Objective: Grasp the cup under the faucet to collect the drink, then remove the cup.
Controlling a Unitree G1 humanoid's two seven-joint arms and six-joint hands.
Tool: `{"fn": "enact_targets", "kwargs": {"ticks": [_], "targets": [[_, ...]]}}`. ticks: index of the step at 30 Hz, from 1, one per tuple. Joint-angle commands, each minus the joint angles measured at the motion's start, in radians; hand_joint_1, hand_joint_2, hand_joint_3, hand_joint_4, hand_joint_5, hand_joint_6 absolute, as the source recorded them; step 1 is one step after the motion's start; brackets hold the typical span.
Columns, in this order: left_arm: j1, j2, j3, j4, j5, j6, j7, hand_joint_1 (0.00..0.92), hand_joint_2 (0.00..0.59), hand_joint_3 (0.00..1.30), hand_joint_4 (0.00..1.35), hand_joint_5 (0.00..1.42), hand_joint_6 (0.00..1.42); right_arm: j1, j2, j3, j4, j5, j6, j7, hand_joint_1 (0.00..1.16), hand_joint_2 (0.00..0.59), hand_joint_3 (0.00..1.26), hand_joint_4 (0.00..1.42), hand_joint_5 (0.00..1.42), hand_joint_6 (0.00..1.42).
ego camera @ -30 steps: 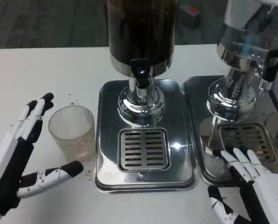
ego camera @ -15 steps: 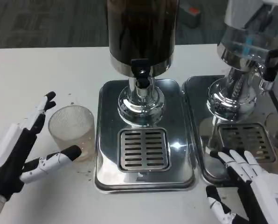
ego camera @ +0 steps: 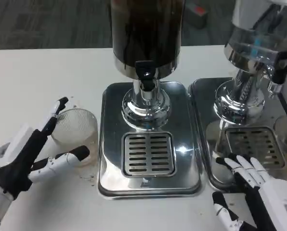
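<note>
The left robot hand (ego camera: 30, 156) lies low at the left of the tabletop (ego camera: 47, 72), released and holding nothing: its fingers (ego camera: 56, 111) reach up along the left rim of the cup (ego camera: 78, 132) while the thumb (ego camera: 66, 159) stretches across in front of the cup's base, so the cup sits in the fork between them; whether any finger actually touches the glass I cannot tell. The cup is a clear, ribbed tumbler, upright on the tabletop just beside the left edge of the steel drip tray (ego camera: 110, 144), not under the faucet (ego camera: 146, 77). That black-handled faucet juts from the base of a dark drink dispenser (ego camera: 146, 33), which stands on a chrome foot at the back of the tray; the slotted grate (ego camera: 148, 154) lies in front of it, bare. A few small specks dot the tabletop around the cup. The right robot hand (ego camera: 261, 190) rests at the lower right, also released, fingers spread flat and pointing forward over the near edge of a second drip tray (ego camera: 215, 144). On that tray stands a second dispenser (ego camera: 259, 48) with a clear vessel, its own black tap (ego camera: 282, 65) to the right.
</note>
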Motion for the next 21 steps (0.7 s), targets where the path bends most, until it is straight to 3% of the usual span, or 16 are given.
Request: {"fn": "enact_targets", "kwargs": {"ticks": [1, 13, 21], "targets": [[-0.034, 0.002, -0.014, 0.041, -0.004, 0.008, -0.016, 0.000, 0.000, 0.00, 0.00, 0.13, 0.17, 0.010, 0.005, -0.001, -0.018, 0.013, 0.002, 0.000, 0.29, 0.471, 0.20, 0.11, 0.06, 0.21], [-0.097, -0.005, -0.038, 0.129, -0.007, 0.020, -0.019, 0.000, 0.000, 0.00, 0.02, 0.19, 0.21, 0.009, 0.007, 0.001, -0.018, 0.014, 0.002, 0.001, 0.29, 0.471, 0.21, 0.11, 0.07, 0.23], [-0.122, -0.016, -0.046, 0.184, -0.028, -0.037, -0.003, 0.000, 0.000, 0.00, 0.03, 0.20, 0.23, 0.014, 0.006, -0.003, -0.021, 0.020, 0.003, 0.008, 0.29, 0.466, 0.22, 0.13, 0.09, 0.23]]}}
